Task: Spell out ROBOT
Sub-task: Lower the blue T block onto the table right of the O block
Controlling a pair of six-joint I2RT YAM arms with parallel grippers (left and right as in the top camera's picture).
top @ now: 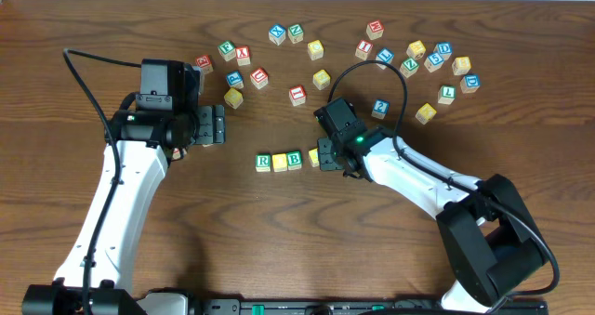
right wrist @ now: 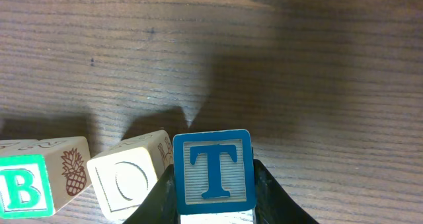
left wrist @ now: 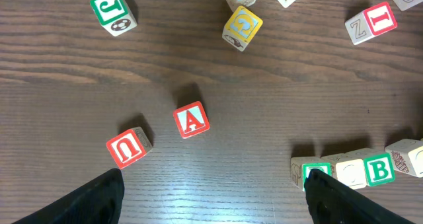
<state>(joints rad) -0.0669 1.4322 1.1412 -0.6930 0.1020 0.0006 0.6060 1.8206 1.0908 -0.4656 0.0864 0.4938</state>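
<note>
A row of letter blocks lies mid-table: a green R block (top: 263, 162), a yellow O block (top: 279, 162), a green B block (top: 294, 160) and a second O block (top: 315, 157). In the right wrist view the B block (right wrist: 23, 187) and O block (right wrist: 125, 181) sit left of a blue T block (right wrist: 213, 172). My right gripper (right wrist: 215, 184) is shut on the T block, right beside the O block. My left gripper (left wrist: 211, 197) is open and empty, near a red A block (left wrist: 191, 119) and a red U block (left wrist: 127, 148).
Several loose letter blocks are scattered across the far half of the table (top: 372, 45). In the left wrist view a green J block (left wrist: 112, 11), a yellow block (left wrist: 242, 26) and a red I block (left wrist: 371, 22) lie ahead.
</note>
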